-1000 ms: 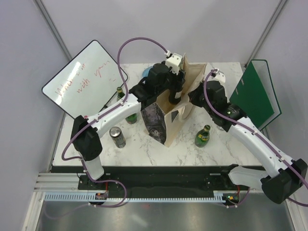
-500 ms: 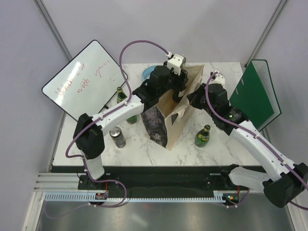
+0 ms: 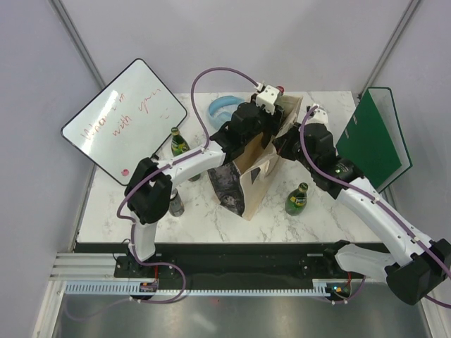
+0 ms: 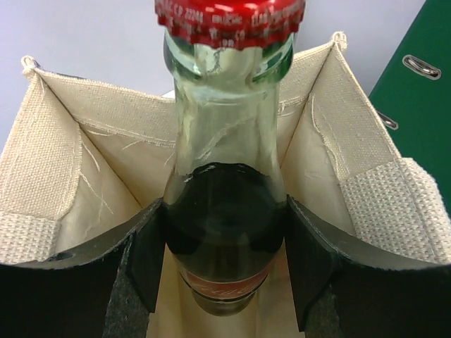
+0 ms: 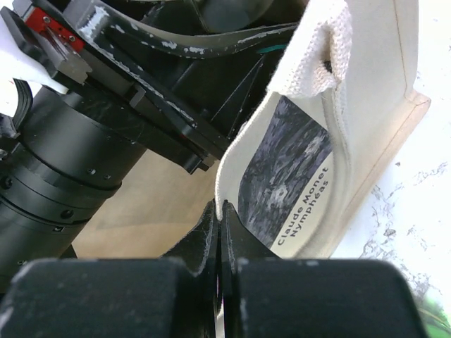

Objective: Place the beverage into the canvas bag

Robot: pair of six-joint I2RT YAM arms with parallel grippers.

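Left gripper: clamped on one red-capped bottle at the mouth of one canvas bag. Right gripper: closed, pinching the bag rim. Bench: two green bottles.

Whiteboard left; green binder right.

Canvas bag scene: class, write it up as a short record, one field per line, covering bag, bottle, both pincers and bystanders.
Bag: canvas bag, standing, mouth open
Bottle: red-capped glass bottle, dark drink, at the bag's mouth
Left pincer: closed on the bottle
Right pincer: shut on the bag's rim
Also there: green bottle right of bag, whiteboard, green binder
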